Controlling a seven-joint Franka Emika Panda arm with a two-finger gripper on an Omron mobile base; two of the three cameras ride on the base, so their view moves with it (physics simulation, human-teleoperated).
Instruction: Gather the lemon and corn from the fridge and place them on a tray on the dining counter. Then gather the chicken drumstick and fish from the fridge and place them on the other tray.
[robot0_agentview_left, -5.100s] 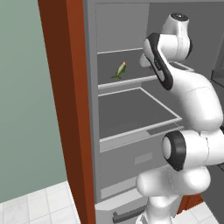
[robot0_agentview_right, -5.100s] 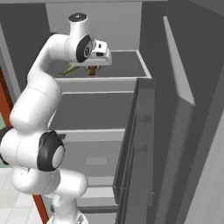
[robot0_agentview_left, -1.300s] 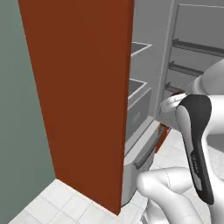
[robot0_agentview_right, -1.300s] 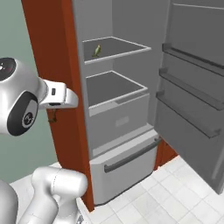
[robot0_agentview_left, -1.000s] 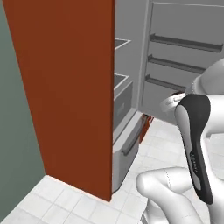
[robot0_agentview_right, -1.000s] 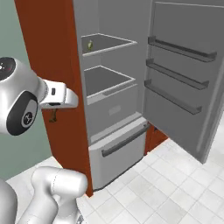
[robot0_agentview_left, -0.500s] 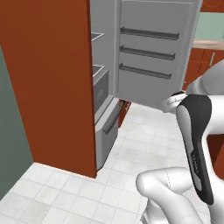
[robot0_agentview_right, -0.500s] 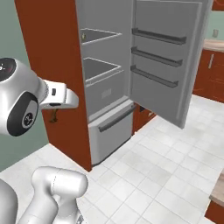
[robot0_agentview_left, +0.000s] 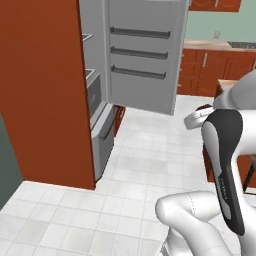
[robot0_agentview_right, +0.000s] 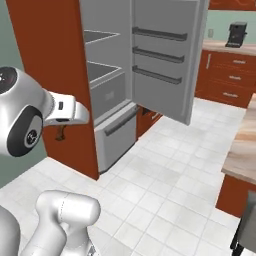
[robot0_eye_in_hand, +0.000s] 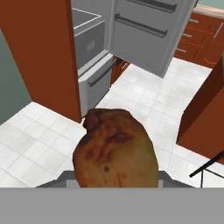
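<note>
My gripper (robot0_agentview_right: 61, 129) is shut on the chicken drumstick (robot0_eye_in_hand: 116, 151), a brown roasted piece that fills the lower middle of the hand view and hides the fingertips. In the right base view the drumstick (robot0_agentview_right: 60, 134) hangs below the white hand, in front of the fridge's red side panel. The fridge (robot0_agentview_right: 107, 75) stands open to the left, its door (robot0_agentview_left: 145, 55) swung wide, with bare shelves and a drawer (robot0_agentview_right: 117, 131) showing. A wooden edge of the dining counter (robot0_agentview_right: 246, 147) shows at the right. The lemon, corn, fish and trays are out of view.
Red cabinets (robot0_agentview_right: 227, 80) with a dark coffee machine (robot0_agentview_right: 237, 34) on top line the back wall. White tiled floor (robot0_agentview_right: 165, 185) spreads between the fridge and the counter. A dark stool leg (robot0_agentview_right: 244, 227) stands at the lower right.
Both base views have swung right, so the fridge has slid to the left and the back cabinets and counter have come into view. The drumstick stays in my gripper.
</note>
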